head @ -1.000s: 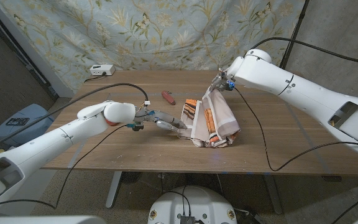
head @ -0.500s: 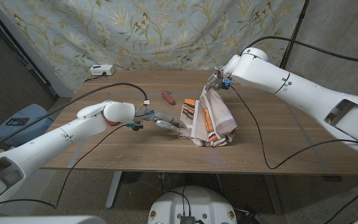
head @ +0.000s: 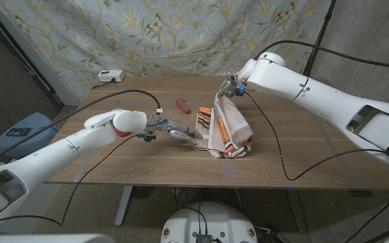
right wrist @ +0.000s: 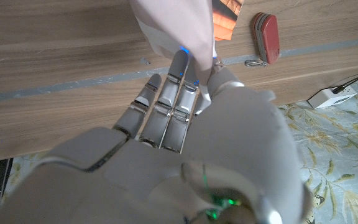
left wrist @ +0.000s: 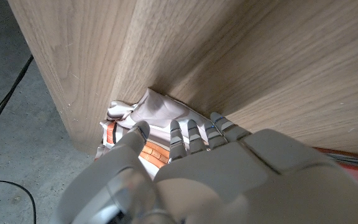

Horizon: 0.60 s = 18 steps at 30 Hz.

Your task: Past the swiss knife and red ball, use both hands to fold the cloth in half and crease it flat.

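The white cloth (head: 227, 131) with orange stripes lies bunched at the table's middle, one corner lifted. My right hand (head: 232, 88) pinches that raised corner; in the right wrist view the cloth (right wrist: 178, 25) hangs from between the thumb and fingers of this hand (right wrist: 185, 130). My left hand (head: 181, 134) reaches the cloth's left edge low on the table. In the left wrist view the striped cloth (left wrist: 146, 118) sits between that hand's (left wrist: 191, 168) thumb and fingers. The red swiss knife (head: 182, 105) lies behind the cloth's left side, and the knife (right wrist: 267, 37) also shows past the right hand. A bit of red (head: 118, 133) peeks from behind my left wrist.
A white box (head: 110, 76) sits at the table's back left corner. Black cables (head: 279, 138) trail over the table to the right of the cloth. A blue seat (head: 20, 132) stands off the table's left side. A floral curtain hangs behind.
My right hand has carried the lifted corner to the left, drawing the cloth's upper layer over toward the left hand. The left hand has stayed put.
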### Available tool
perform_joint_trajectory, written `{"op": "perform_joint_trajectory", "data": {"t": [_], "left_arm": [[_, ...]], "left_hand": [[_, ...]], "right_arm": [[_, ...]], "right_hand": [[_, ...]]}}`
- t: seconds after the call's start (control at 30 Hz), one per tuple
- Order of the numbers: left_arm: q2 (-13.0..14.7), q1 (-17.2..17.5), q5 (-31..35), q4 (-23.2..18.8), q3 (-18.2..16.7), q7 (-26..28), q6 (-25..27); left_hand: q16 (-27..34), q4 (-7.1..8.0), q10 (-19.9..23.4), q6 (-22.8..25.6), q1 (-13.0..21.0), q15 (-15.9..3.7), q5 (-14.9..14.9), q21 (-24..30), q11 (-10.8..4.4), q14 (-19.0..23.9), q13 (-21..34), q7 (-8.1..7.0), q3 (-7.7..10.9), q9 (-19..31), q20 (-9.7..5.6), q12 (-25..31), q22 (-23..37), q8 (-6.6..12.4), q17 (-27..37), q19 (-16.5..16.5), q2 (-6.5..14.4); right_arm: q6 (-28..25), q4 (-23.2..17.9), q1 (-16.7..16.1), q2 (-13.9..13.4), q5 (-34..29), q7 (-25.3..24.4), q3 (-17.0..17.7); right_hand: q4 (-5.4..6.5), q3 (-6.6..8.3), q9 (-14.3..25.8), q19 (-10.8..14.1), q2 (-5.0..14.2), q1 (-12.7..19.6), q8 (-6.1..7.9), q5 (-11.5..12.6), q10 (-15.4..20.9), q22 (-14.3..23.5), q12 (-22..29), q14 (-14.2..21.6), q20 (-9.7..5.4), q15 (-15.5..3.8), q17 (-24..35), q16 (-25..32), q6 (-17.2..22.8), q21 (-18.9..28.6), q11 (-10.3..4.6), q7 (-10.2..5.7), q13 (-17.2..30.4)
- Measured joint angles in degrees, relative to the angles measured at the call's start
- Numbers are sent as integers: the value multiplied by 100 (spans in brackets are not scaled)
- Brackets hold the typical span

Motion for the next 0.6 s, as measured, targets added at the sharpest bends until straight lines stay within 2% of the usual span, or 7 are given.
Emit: {"op": "perform_joint_trajectory", "data": {"t": [0.07,0.1,0.23,0.27,0.47,0.6], "left_arm": [[0,0,0,0,0,0,21],[-22,-5,0,-3,7,0,31],[-25,-5,0,-8,10,0,81],[-29,-5,0,-27,16,0,84],[-31,-3,0,-52,24,4,137],[-32,5,0,-73,31,15,154]], "left_hand": [[0,0,0,0,0,0,0,-1,0,0,0,0,0,0,1,0,0,0,0,-1,0],[0,0,0,0,0,0,0,2,0,0,0,0,0,0,1,0,0,0,0,-2,0],[-1,0,0,0,0,0,0,25,0,0,0,0,0,0,11,0,0,0,0,-12,0],[-1,0,0,0,0,0,0,27,0,0,0,0,0,0,11,0,0,0,0,-12,0],[-1,0,0,0,0,0,0,28,0,-1,0,0,0,0,11,0,0,0,12,-12,0],[-2,0,0,0,0,0,0,28,0,-1,0,0,0,0,11,0,0,0,1,-12,0]], "right_arm": [[0,60,16,23,0,0,-16],[230,90,23,36,-90,167,-25],[230,176,31,77,-90,167,-33],[392,183,31,80,-161,282,-33],[540,279,7,138,-233,382,-23],[590,320,-22,178,-254,417,1]], "right_hand": [[0,0,0,0,0,0,0,0,-2,0,0,0,0,0,0,0,0,0,2,0,1],[0,0,0,0,0,0,0,0,-2,0,0,0,0,0,11,0,0,0,2,0,2],[0,0,0,-23,0,0,0,0,-11,0,0,0,22,0,27,0,1,0,11,1,5],[0,0,0,-23,0,0,0,0,-11,0,0,0,22,0,27,0,13,0,12,13,6],[-31,-32,-1,-23,22,22,0,-4,-8,0,-1,0,21,0,26,-27,33,0,12,32,-17],[-7,-56,-1,-23,31,31,-28,-5,0,0,-20,0,21,0,26,-27,32,0,20,32,-18]]}}
